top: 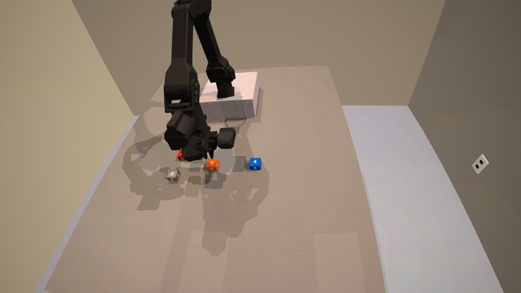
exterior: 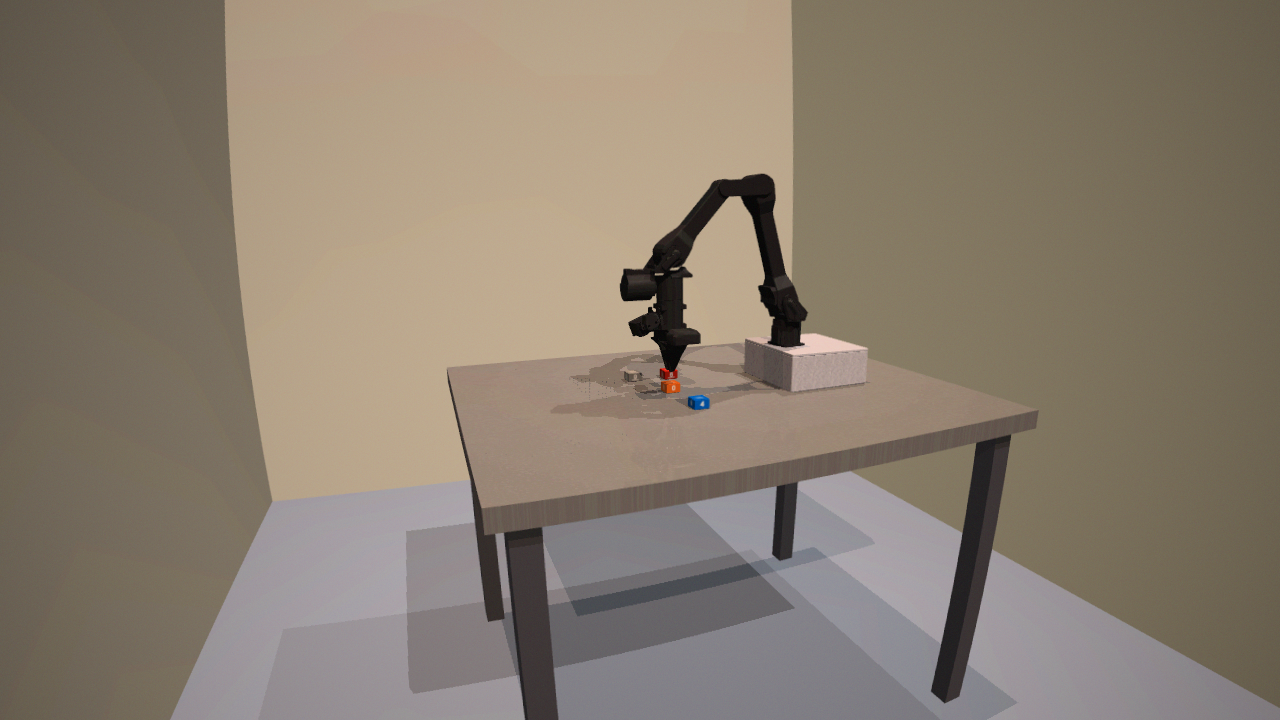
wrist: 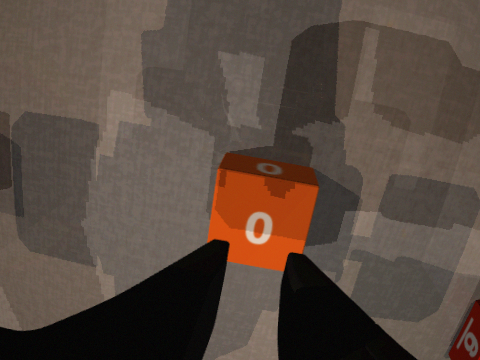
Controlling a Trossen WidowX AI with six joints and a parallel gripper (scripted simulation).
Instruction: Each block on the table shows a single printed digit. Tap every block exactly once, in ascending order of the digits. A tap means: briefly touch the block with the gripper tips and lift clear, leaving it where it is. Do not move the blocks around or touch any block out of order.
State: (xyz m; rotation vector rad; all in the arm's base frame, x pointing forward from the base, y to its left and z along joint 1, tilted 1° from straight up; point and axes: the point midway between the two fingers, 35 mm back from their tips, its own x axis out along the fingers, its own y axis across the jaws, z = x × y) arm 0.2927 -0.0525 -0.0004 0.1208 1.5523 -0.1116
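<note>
The orange block [top: 212,165] [exterior: 670,387] [wrist: 250,200] shows 0 and sits flat on the table. My gripper [top: 209,156] [exterior: 672,369] [wrist: 256,263] is nearly shut and empty, with its tips just above the orange block's near edge in the wrist view. The tip gap is narrower than the block; contact cannot be told. The blue block [top: 255,164] [exterior: 698,402] shows 4. The red block [top: 180,156] [exterior: 664,374] [wrist: 466,335] shows a 9-like shape below a bar, an upside-down underlined 6. The grey block [top: 173,175] [exterior: 632,377] has a digit too small to read.
The pale base box [top: 228,108] [exterior: 827,363] carries the arm at the back of the table [top: 291,204] [exterior: 581,456]. In the top view, red and grey lie left of orange, and blue lies right. The arm partly hides the red block there.
</note>
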